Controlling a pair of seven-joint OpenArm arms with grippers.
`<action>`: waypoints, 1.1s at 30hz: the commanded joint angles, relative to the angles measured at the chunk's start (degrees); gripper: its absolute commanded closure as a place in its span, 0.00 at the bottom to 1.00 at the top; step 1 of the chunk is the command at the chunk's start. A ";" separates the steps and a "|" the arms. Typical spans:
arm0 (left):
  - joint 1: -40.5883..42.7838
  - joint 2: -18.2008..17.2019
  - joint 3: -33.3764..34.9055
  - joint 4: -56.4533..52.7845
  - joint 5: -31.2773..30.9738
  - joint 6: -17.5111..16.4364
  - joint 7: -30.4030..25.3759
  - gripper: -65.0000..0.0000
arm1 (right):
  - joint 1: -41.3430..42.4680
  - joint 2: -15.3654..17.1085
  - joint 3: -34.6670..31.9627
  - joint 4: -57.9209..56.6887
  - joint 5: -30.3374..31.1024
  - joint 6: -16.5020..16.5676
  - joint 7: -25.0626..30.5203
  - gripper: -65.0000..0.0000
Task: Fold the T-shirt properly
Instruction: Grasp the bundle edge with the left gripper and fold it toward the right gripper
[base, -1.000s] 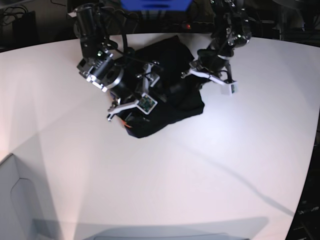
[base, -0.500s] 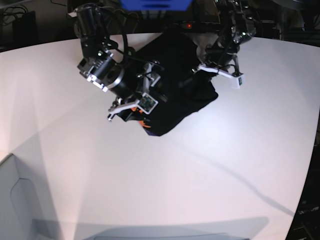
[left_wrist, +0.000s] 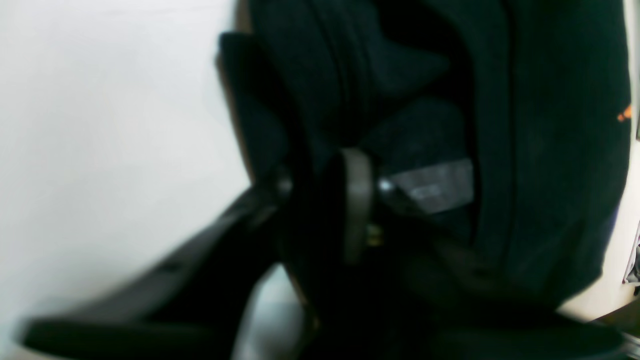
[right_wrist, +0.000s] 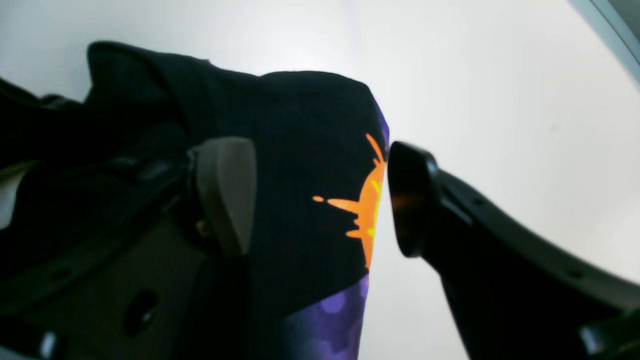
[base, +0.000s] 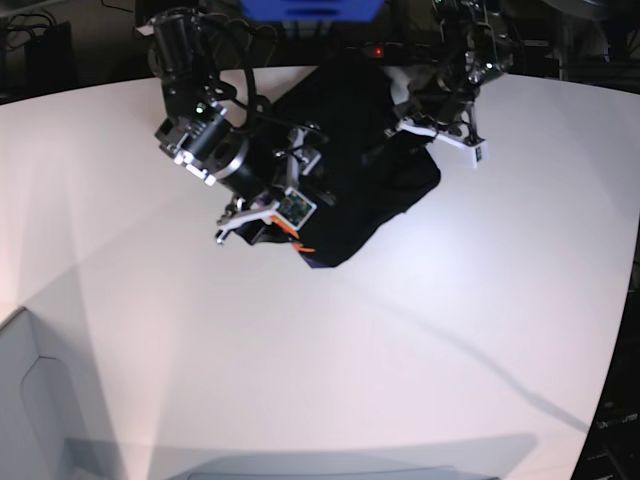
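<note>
Working from the left of the base view, the right gripper (base: 262, 222) is hanging over the near-left edge of the black T-shirt (base: 350, 170), which is lying bunched toward the far edge of the white table (base: 420, 360), near its middle. In the right wrist view its 2 fingers are standing apart, with the orange splash (right_wrist: 367, 202) and the purple print (right_wrist: 327, 320) on the hem between them and no pinch made. Closing there should be done squarely on the hem, taking only the top layer, so the fold is not dragging the layers under it.

Further right, the left gripper (base: 432, 130) is sitting on the far-right part of the cloth; its wrist view is blurred and dark, so I cannot tell whether it is gripping or apart.

Both hands should be moving together, keeping the held edge taut and level.

Room is opening widely toward the near edge and both near corners; the far edge is crowded by the arm bases and dark equipment, so the fold is best laid toward the near side.
</note>
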 joint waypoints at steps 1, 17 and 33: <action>1.12 -0.18 -0.06 1.54 0.29 0.08 -0.31 0.54 | 0.62 -0.40 -0.19 0.99 0.80 0.78 1.40 0.36; 2.70 0.35 -0.15 0.57 0.29 0.17 -0.40 0.38 | 0.70 -0.40 -0.19 0.99 0.80 0.78 1.40 0.36; -11.98 -2.73 2.49 -12.26 1.96 0.17 3.91 0.99 | 2.99 -0.40 0.34 0.99 0.80 0.78 1.31 0.36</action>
